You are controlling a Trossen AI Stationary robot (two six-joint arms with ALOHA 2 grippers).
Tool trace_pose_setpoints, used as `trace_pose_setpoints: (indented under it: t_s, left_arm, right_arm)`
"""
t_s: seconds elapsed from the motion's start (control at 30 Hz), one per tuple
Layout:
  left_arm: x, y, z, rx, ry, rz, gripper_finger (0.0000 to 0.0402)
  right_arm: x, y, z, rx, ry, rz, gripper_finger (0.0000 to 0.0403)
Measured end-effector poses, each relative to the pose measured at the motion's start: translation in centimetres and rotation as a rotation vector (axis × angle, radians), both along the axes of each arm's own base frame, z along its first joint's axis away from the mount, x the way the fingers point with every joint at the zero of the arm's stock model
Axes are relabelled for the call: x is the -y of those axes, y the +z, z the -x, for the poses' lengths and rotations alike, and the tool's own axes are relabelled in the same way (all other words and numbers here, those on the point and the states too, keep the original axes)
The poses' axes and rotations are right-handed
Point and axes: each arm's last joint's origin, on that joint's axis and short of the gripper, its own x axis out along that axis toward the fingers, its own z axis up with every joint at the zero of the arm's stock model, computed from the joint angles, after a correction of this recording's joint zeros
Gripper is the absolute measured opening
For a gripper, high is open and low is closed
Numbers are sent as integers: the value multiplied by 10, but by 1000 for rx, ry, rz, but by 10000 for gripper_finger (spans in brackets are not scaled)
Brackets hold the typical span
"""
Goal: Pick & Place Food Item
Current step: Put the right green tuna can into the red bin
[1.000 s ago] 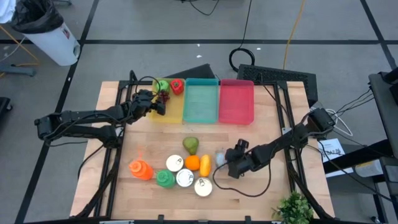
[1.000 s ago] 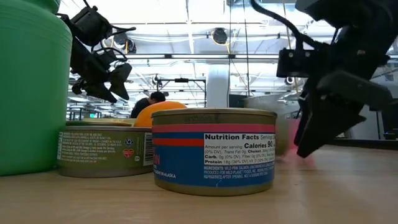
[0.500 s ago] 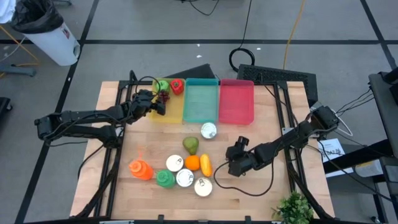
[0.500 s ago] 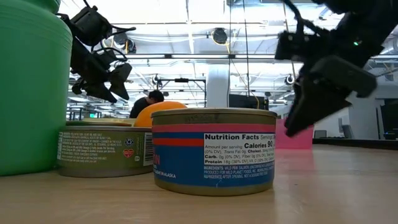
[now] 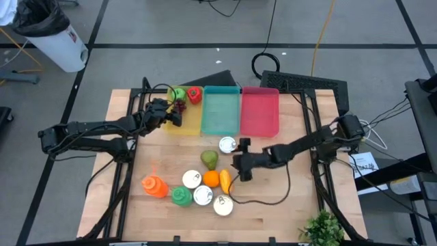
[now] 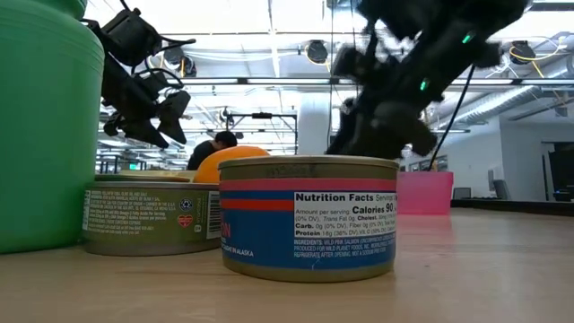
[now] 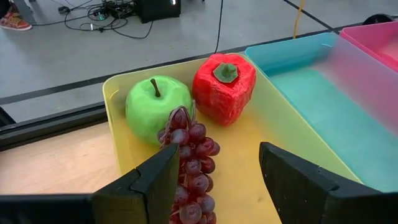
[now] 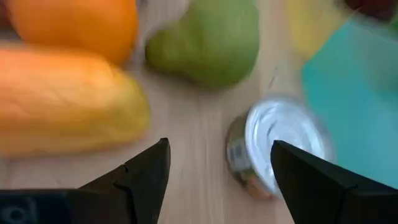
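Right gripper [image 5: 239, 162] open, empty, low over the wooden table [image 5: 287, 198] between the small silver-lidded tin can [image 5: 227, 144] and the yellow-orange mango [image 5: 225, 182]. Can lies just short of the teal bin [image 5: 220, 113]. Judgement: centre jaws on the can, descend squarely, avoid nudging the green pear [image 5: 209, 159]. Left gripper [image 5: 175, 116] open, empty, over the yellow bin [image 7: 261, 143].

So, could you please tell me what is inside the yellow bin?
The yellow bin holds a green apple, a red pepper and purple grapes. The grapes' lower end and the near bin floor are hidden behind the left gripper.
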Motion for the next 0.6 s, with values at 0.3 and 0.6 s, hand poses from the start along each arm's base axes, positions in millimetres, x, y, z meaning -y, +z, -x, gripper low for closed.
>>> trace_pose_setpoints:
  t_s: [0.3,0.6]
  left_arm:
    - [0,0,0,-1,-1,0,228]
    - [0,0,0,-2,-1,0,228]
  right_arm:
    - [36,-27,-10,-91,26,-95,263]
    - [12,-15,2,-135,111,-108,263]
